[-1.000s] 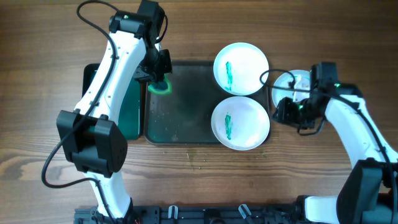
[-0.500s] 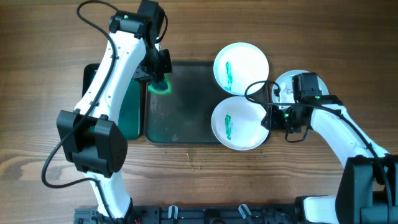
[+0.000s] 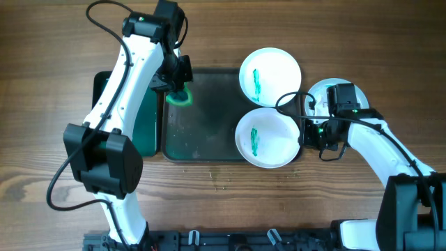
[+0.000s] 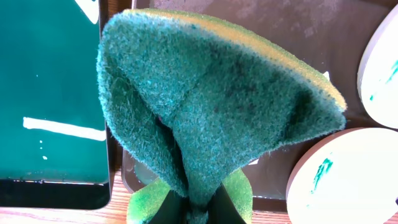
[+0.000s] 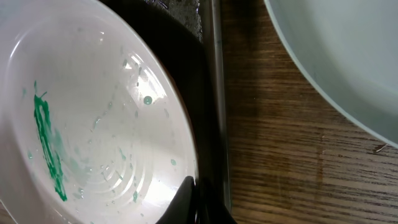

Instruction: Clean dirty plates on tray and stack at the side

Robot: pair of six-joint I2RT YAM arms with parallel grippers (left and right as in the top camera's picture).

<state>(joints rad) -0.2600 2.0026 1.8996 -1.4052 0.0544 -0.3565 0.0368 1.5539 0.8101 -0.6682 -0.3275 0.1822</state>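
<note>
Nearest the base: near plate [image 3: 268, 138], white w/ a green smear left of centre, sits on the near-R end of the dark tray [image 3: 209, 125], rim overhanging the tray edge. R fingers [image 5: 186, 200] are right at that plate's R rim. Wrist view shows one dark tip against the rim's inner side; the fingers are closed.

Just beyond the R arm, on the wooden worktop [image 3: 390, 42] beside the tray: a third white plate [image 3: 322, 90], partly hidden by the arm, no marks on the visible part.

Further out: far plate [image 3: 270, 77], also green-smeared, at the tray's far-R corner, overhanging the far edge, close to near plate.

At the tray's far-L corner: L fingers [image 4: 169, 214] squeezed together on a green/yellow sponge [image 4: 217, 99], folded double, scrub side out.

L of the tray, alongside it: teal bin [image 3: 148, 125], glossy inside.
</note>
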